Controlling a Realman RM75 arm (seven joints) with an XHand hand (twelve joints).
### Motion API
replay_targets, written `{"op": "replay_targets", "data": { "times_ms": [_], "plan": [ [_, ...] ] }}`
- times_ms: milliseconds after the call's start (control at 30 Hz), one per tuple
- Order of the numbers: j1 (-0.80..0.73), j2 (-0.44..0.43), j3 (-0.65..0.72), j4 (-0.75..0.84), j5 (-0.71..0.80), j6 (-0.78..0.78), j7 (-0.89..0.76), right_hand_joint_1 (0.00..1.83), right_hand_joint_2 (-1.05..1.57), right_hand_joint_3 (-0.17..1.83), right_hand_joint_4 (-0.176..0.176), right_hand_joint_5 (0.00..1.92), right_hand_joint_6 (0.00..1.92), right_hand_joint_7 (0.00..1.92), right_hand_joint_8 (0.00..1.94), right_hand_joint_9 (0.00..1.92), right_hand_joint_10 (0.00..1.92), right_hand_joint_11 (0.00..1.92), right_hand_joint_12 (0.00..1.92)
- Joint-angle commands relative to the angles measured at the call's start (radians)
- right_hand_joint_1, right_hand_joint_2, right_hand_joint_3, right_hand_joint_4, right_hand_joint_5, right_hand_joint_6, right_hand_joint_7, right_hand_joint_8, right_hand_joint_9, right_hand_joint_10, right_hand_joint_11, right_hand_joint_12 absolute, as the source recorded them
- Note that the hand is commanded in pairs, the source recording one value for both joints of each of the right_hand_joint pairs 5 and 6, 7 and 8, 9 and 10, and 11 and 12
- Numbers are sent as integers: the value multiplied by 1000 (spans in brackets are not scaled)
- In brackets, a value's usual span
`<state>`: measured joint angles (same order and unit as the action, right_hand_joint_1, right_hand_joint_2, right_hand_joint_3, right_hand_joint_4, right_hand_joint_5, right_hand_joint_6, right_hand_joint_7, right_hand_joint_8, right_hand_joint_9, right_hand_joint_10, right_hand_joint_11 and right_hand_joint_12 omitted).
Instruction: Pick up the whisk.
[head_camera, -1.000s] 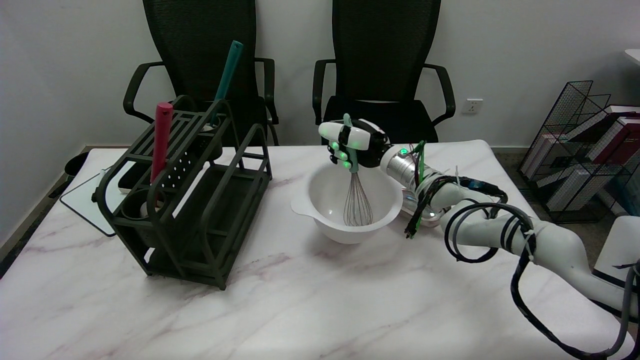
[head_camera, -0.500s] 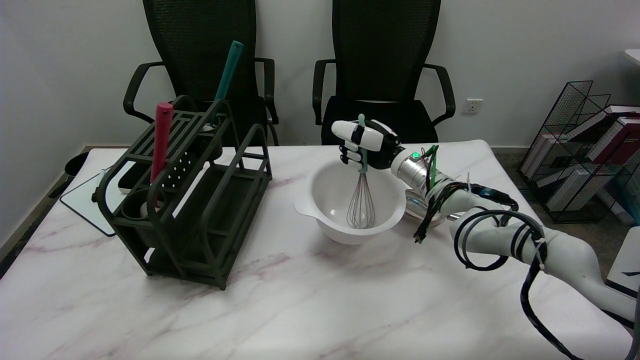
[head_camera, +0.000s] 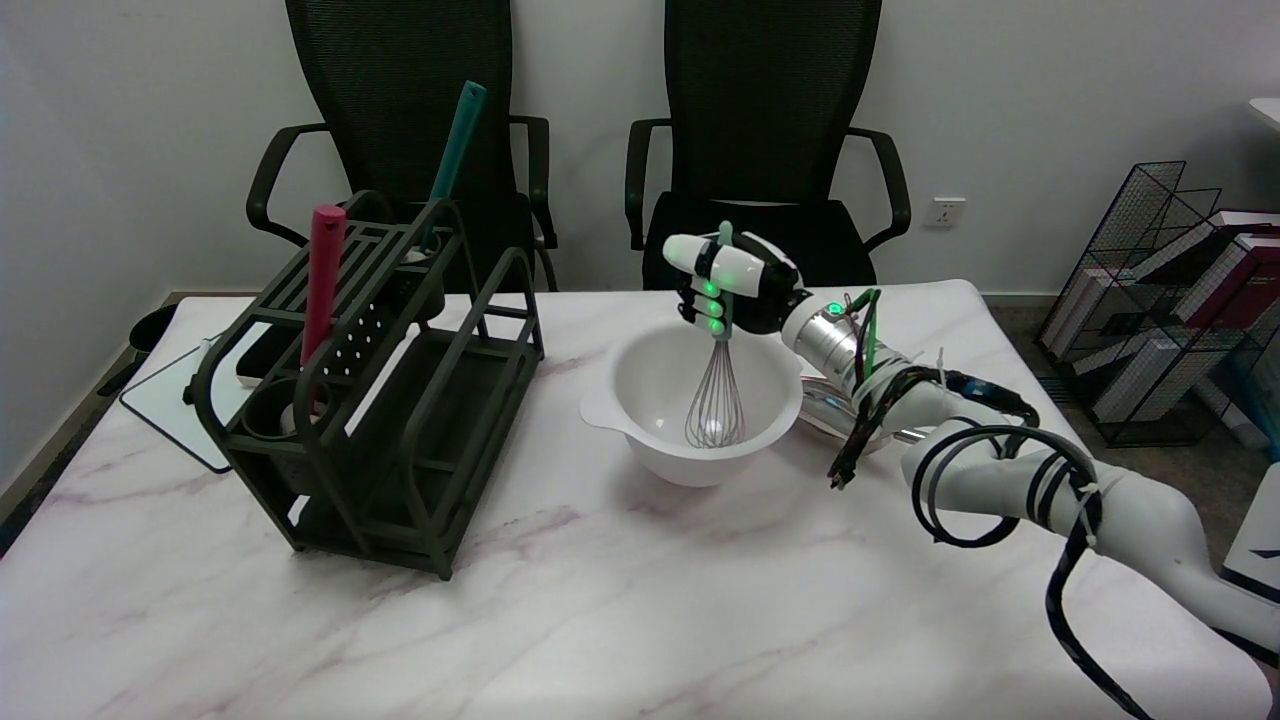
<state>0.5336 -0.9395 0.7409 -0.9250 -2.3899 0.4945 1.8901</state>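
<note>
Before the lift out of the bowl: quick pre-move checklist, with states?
1. Right hand grips the whisk handle: ok.
2. Whisk near upright: ok.
3. Wire head clear of the white bowl rim: not ok, it sits inside the bowl.
4. Wires touching the bowl floor: cannot tell.
5. Space above the hand free: ok.
6. Dark rack apart from the bowl: ok.
</note>
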Motion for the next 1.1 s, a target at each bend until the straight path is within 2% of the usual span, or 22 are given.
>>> {"op": "replay_targets", "data": {
  "times_ms": [33, 133, 433, 533, 733, 900, 1100],
  "plan": [
    [-75, 13, 111, -156, 50, 58, 4, 946, 1198, 790, 0, 1920, 1920, 1920, 1920, 1920, 1920, 1920, 1920],
    [-136, 20, 193, -209, 50, 66, 1, 937, 1331, 753, 0, 1920, 1920, 1920, 1920, 1920, 1920, 1920, 1920],
    [-388, 16, 526, -428, 50, 87, 5, 894, 1484, 691, 0, 1920, 1920, 1920, 1920, 1920, 1920, 1920, 1920],
    [-452, 10, 602, -466, 104, 126, 11, 874, 1557, 662, 0, 1920, 1920, 1920, 1920, 1920, 1920, 1920, 1920],
    [-540, 26, 688, -505, 253, 290, 13, 890, 1571, 611, 0, 1920, 1920, 1920, 1920, 1920, 1920, 1920, 1920],
    [-607, 32, 704, -501, 356, 448, 14, 895, 1571, 698, 0, 1920, 1920, 1920, 1920, 1920, 1920, 1920, 1920],
    [-705, 24, 732, -450, 420, 547, 7, 897, 1571, 792, 0, 1920, 1920, 1920, 1920, 1920, 1920, 1920, 1920]
  ]
}}
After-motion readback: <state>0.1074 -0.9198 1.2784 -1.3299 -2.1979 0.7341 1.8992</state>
